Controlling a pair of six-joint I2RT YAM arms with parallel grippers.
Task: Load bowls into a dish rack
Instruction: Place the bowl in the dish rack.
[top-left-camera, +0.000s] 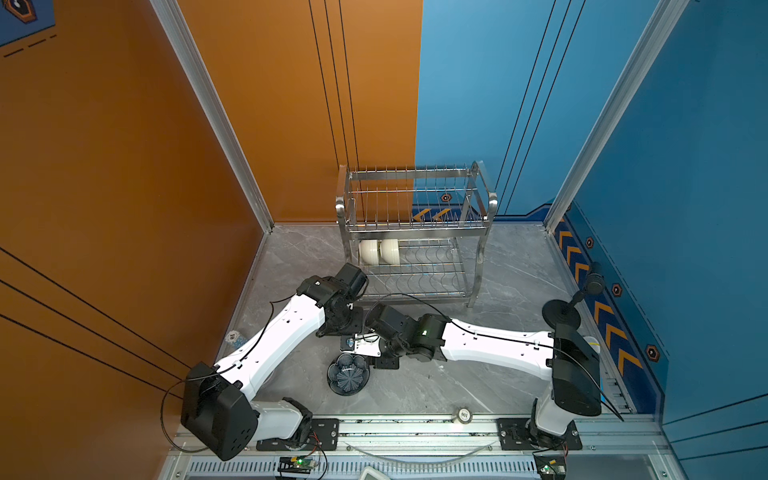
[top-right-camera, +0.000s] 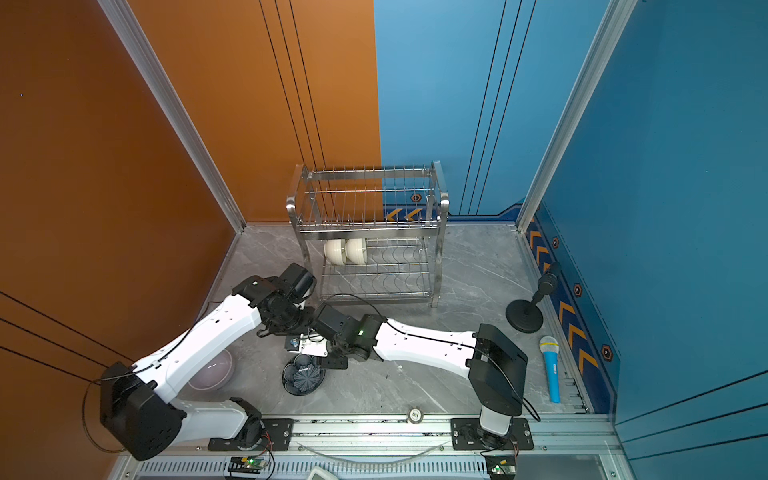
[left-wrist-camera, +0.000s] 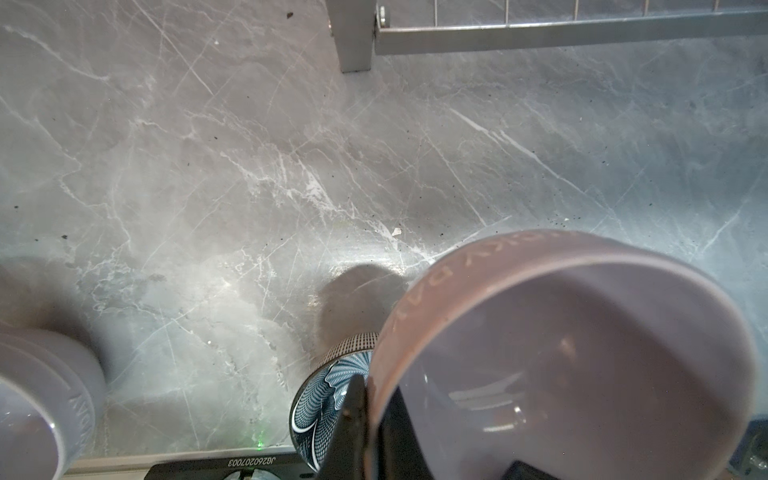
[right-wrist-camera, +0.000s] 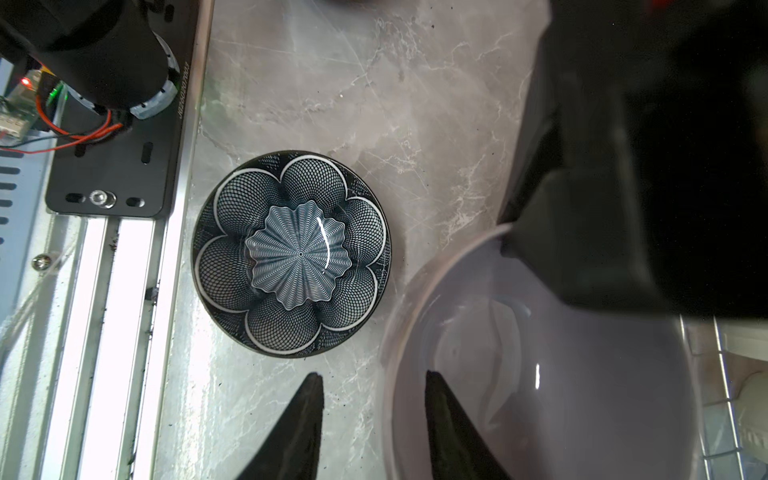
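In rack (top-left-camera: 415, 227): cream bowls (top-left-camera: 368, 252) standing on edge.

my left arm (top-left-camera: 282, 336) and right arm (top-left-camera: 494, 347): white moulded shells, boxy black joint housings (top-left-camera: 216, 411), thin black cable (top-left-camera: 415, 297) clipped along each. green led (top-left-camera: 424, 332) on right wrist joint. black slotted base plates (top-right-camera: 278, 432), silver screws, red wires (right-wrist-camera: 79, 135) at base.

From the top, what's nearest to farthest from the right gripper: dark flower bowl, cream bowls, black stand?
From the right gripper, in a top view:
1. dark flower bowl, right beside it.
2. cream bowls, in the rack, lower tier.
3. black stand, far off, right side.
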